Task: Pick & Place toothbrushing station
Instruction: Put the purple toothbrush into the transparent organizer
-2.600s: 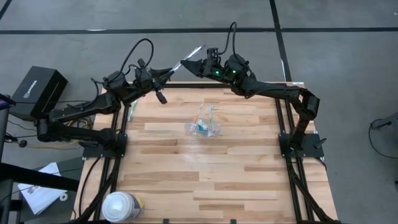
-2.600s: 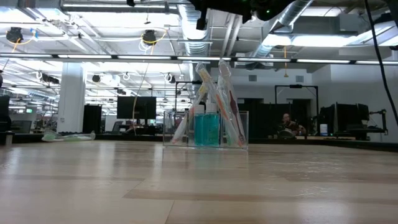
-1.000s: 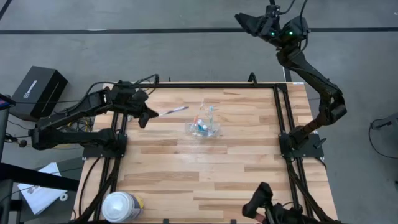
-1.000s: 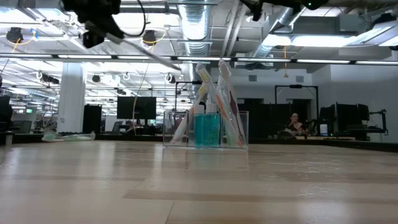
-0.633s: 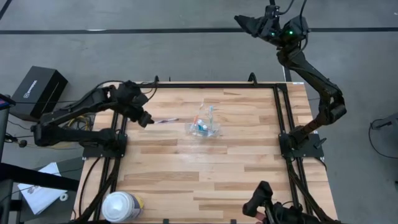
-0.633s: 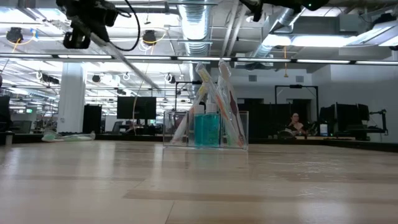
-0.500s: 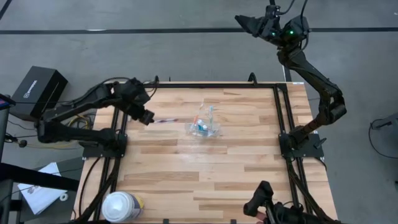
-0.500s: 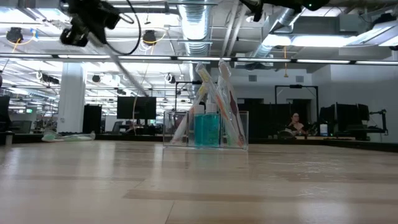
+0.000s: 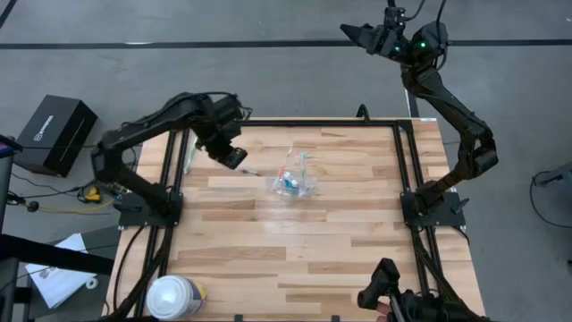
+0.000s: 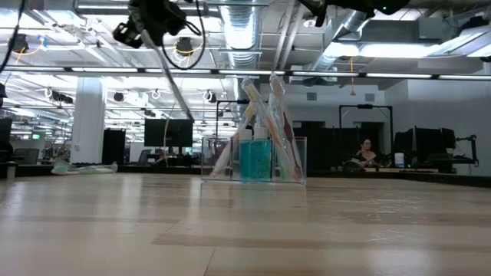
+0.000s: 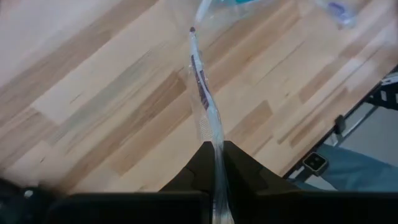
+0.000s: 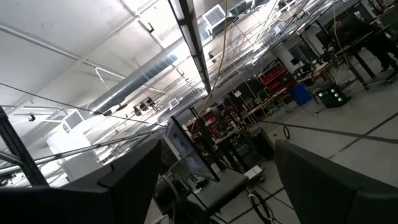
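**Brush aimed at cup**

Your left fingers (image 11: 214, 155) pinch a toothbrush (image 11: 202, 93), long axis pointing down-forward at the clear cup (image 9: 294, 177) mid-surface, just beside its tip. Right fingers (image 9: 357, 34) spread, parked high off the surface (far; left arm nearer).

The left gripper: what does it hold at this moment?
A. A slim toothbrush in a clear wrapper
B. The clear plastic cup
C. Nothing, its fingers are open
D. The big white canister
A: the left gripper is shut on a slim wrapped toothbrush that sticks out past its fingers above the table, while the clear cup stands apart on the wood.
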`<act>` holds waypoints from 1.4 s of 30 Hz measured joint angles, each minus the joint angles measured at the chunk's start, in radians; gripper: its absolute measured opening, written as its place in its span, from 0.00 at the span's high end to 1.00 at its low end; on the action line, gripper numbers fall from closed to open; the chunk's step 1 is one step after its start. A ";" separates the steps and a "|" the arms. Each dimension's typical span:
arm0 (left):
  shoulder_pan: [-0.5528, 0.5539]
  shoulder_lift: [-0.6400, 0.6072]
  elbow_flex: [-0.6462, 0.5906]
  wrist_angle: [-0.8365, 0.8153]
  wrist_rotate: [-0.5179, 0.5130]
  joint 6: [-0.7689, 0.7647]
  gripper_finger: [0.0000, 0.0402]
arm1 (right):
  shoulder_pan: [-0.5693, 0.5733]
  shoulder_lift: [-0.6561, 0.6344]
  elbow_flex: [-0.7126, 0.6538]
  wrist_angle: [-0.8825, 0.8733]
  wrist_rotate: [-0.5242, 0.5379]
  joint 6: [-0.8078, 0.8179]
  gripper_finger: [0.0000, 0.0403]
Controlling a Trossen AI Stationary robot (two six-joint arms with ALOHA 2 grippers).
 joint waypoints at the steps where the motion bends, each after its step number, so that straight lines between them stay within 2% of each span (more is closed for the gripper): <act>1: 0.000 0.023 0.023 -0.003 0.005 0.005 0.98 | -0.004 0.000 0.000 0.001 -0.005 0.000 0.25; 10: -0.002 0.139 0.169 -0.020 0.043 0.018 0.98 | -0.037 0.000 0.000 0.014 -0.052 0.001 0.25; 42: 0.000 0.312 0.172 -0.028 0.045 0.006 0.98 | -0.051 0.000 0.000 0.023 -0.054 0.000 0.25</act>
